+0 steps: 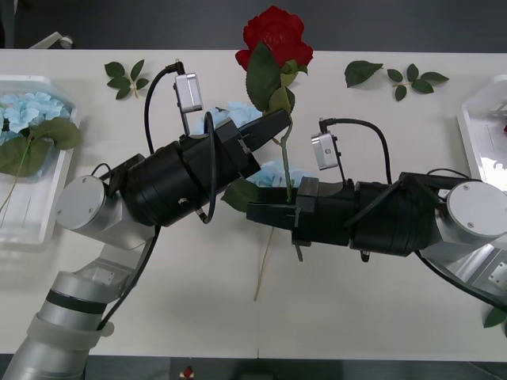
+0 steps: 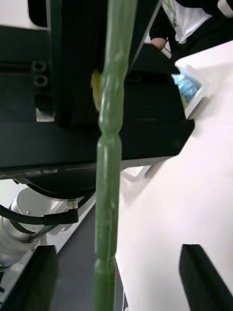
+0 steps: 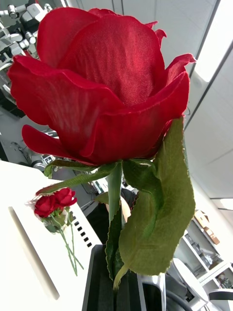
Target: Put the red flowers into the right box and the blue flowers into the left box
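A red flower (image 1: 276, 36) stands upright over the middle of the table, its stem (image 1: 288, 150) running down between both arms. My left gripper (image 1: 273, 128) is shut on a leaf's stalk just under the leaves, and the bloom (image 3: 104, 82) towers above that gripper (image 3: 114, 289). Lower on the stem, my right gripper (image 1: 265, 214) is open, with the stem (image 2: 109, 160) between its fingers (image 2: 204, 274). Two red flowers (image 3: 53, 201) lie in the right box (image 1: 482, 131). A blue flower (image 1: 28, 111) lies in the left box (image 1: 32, 218). More blue flowers (image 1: 273, 170) lie on the table, partly hidden under the arms.
Loose green leaf sprigs lie along the far side of the table (image 1: 127, 77) (image 1: 363, 73) (image 1: 416, 79). Another leaf (image 1: 495, 317) pokes out by the right arm. The near half of the white table (image 1: 238, 324) is bare.
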Robot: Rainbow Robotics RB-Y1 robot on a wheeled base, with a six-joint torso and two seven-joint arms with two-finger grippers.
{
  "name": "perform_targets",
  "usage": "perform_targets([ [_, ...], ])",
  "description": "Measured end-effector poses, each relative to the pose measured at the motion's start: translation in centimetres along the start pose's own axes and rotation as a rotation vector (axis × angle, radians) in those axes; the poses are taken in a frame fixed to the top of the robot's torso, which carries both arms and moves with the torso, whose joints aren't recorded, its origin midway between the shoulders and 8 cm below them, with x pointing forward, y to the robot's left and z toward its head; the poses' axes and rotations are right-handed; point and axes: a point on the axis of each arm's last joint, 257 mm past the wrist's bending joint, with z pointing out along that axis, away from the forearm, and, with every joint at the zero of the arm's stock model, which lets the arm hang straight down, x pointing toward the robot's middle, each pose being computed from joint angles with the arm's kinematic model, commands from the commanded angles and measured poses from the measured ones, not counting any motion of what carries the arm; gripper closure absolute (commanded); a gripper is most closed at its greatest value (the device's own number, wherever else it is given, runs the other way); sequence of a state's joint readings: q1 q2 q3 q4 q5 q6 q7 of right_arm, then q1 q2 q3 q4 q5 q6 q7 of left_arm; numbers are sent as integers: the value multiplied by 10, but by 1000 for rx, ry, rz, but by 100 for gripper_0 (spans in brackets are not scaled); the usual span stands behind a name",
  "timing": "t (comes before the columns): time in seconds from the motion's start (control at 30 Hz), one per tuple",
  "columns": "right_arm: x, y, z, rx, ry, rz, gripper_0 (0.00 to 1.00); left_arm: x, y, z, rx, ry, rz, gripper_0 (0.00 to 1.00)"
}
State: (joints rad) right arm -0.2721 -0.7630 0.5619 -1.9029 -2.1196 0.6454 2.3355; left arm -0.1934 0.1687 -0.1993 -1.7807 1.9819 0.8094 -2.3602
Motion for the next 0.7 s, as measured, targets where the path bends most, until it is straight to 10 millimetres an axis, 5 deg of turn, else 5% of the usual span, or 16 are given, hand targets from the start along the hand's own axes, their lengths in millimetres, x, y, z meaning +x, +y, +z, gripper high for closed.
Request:
perform_targets([
  [0.23,1,1,1,-5,1,7,100,0,0,0,0,0,0,100],
  [0.27,1,2,1,-8,-2,13,100,0,0,0,0,0,0,78],
  [0.4,-1,3,1,-13,-7,22,100,0,1,-2,-4,5,3,38],
  [0.53,-1,4,1,-16,-10,28,100,2,9,-11,-24,33,20,26],
  [0.7,-3,5,1,-21,-15,38,100,1,7,-34,-7,86,5,24],
])
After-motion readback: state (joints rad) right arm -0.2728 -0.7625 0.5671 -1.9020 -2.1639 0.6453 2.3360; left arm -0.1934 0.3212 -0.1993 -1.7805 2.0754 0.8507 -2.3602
